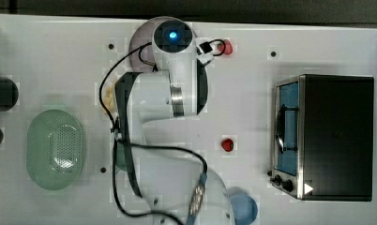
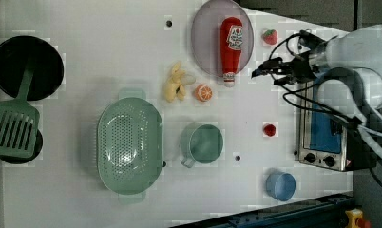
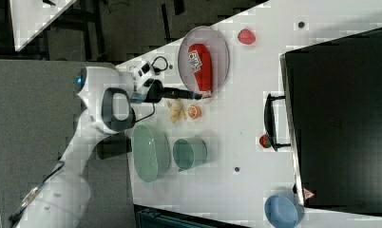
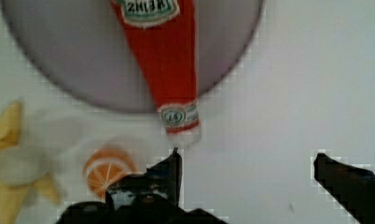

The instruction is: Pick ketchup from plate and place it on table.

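The ketchup (image 2: 231,47) is a red squeeze bottle with a white label. It lies flat on the mauve-grey plate (image 2: 203,42), and its whitish cap pokes over the rim onto the white table (image 2: 108,57). In the wrist view the ketchup (image 4: 169,60) stretches across the plate (image 4: 73,56), with its cap just beyond one dark fingertip. My gripper (image 4: 248,158) is open with nothing between its fingers and hovers over bare table beside the cap. In the left view the gripper (image 2: 257,74) sits at the plate's lower right. In the right view the gripper (image 3: 195,96) is near the ketchup (image 3: 201,66).
A banana peel (image 2: 176,83) and an orange slice (image 2: 203,92) lie close to the cap. Strawberries (image 2: 270,36) (image 2: 270,129), a green cup (image 2: 202,143), a green basket (image 2: 128,145) and a blue bowl (image 2: 280,186) stand around. A toaster oven (image 2: 322,133) occupies the left view's right.
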